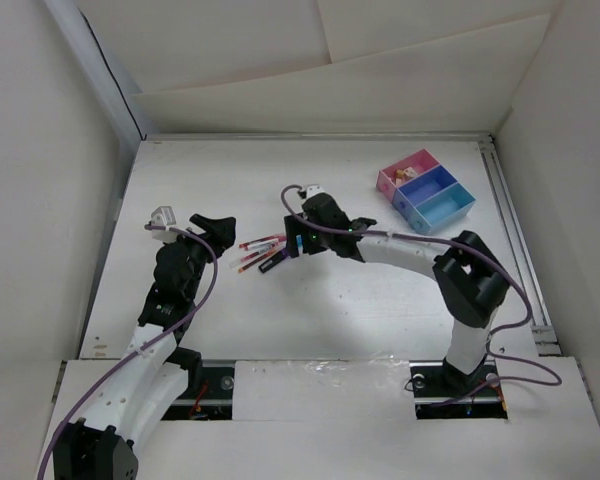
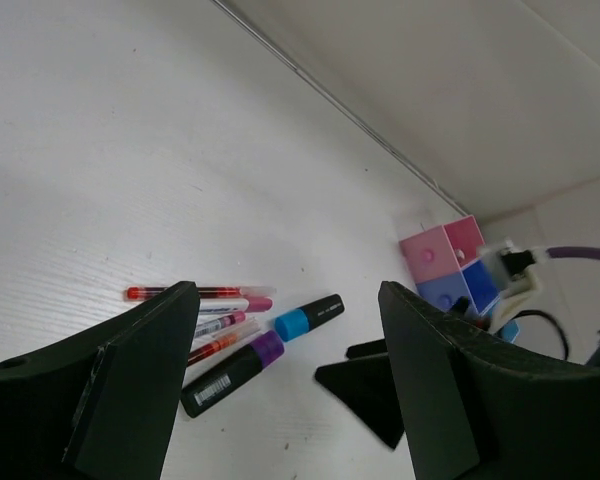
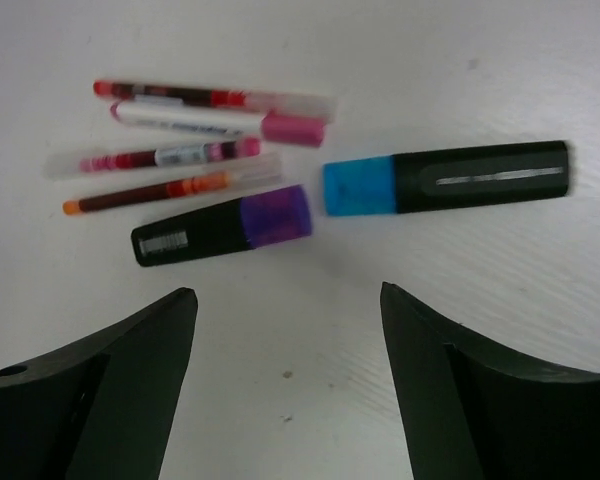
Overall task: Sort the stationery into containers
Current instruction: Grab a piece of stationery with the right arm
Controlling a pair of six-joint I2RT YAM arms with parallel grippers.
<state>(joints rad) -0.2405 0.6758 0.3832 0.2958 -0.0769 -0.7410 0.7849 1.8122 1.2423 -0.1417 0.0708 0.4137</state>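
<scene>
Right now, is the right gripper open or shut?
Open: the right gripper has its fingers wide apart with nothing between them.

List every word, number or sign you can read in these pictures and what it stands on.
Nothing can be read.
Black marker with purple cap: white label, too blurred.
Black marker with blue cap: silvery print, too blurred.
White pen with pink cap: dark print, too small.
</scene>
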